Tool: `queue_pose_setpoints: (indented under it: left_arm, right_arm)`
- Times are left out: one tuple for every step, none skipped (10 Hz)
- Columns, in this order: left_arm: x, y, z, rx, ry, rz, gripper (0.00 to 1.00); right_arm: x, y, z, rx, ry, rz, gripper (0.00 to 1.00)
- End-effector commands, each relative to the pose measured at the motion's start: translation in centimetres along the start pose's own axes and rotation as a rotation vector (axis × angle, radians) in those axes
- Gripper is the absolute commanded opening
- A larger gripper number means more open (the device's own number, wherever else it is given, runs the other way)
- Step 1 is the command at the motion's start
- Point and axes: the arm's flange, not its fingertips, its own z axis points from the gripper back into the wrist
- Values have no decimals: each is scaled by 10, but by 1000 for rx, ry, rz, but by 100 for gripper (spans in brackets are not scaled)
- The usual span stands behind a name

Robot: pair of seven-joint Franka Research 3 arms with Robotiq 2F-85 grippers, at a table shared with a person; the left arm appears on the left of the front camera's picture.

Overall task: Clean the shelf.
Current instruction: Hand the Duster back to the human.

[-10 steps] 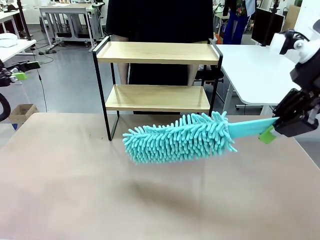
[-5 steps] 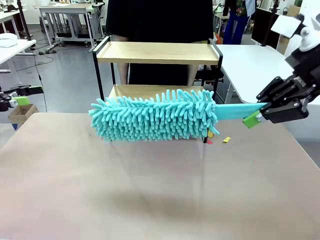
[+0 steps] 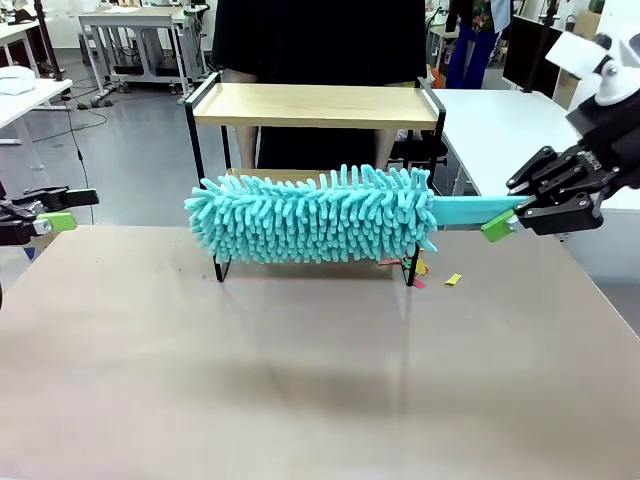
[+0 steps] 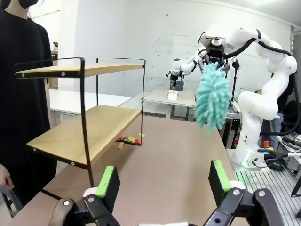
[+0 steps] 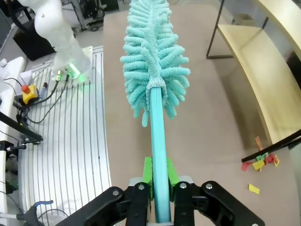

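The shelf [image 3: 315, 105] stands at the table's far side, two light wooden boards in a black frame; its boards also run along the left wrist view [image 4: 84, 134] and the right wrist view [image 5: 263, 89]. A fluffy teal duster [image 3: 310, 215] hangs level in the air in front of the lower board, apart from it. My right gripper [image 3: 505, 215] is shut on the duster's flat teal handle [image 5: 157, 141]. My left gripper [image 3: 65, 208] stands open at the table's left edge, holding nothing; its green pads [image 4: 109, 181] face the shelf's end.
Small coloured paper scraps [image 3: 420, 270] lie on the table by the shelf's right foot, also seen as scraps [image 5: 261, 162] in the right wrist view. A person in black [image 3: 320, 40] stands behind the shelf. White desks stand beyond.
My right gripper has swung the duster to the left and back toward the shelf, at about the same height over the table. My left gripper edged rightward.
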Motion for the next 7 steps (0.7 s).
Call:
queue_pose_setpoints:
  left_arm:
    - [6, -5, -17, 6, -21, 60, 100]
    - [7, -5, -20, -4, -18, 62, 100]
    - [3, -4, -8, -5, -4, 19, 100]
    - [3, -4, -8, -5, -4, 19, 100]
    - [3, -4, -8, -5, -4, 19, 100]
    - [3, -4, -8, -5, -4, 19, 100]
    - [3, -4, -8, -5, -4, 19, 100]
  right_arm:
    - [-27, -11, -24, 6, -44, 1, 13]
    - [-30, -15, -28, 20, -61, 0, 13]
    - [-28, -11, -25, 58, -18, 43, 13]
    - [-15, -20, -12, 13, 3, -20, 13]
    - [-15, -20, -12, 13, 3, -20, 13]
    - [-15, -20, -12, 13, 3, -20, 13]
    - [-15, -20, -12, 13, 3, -20, 13]
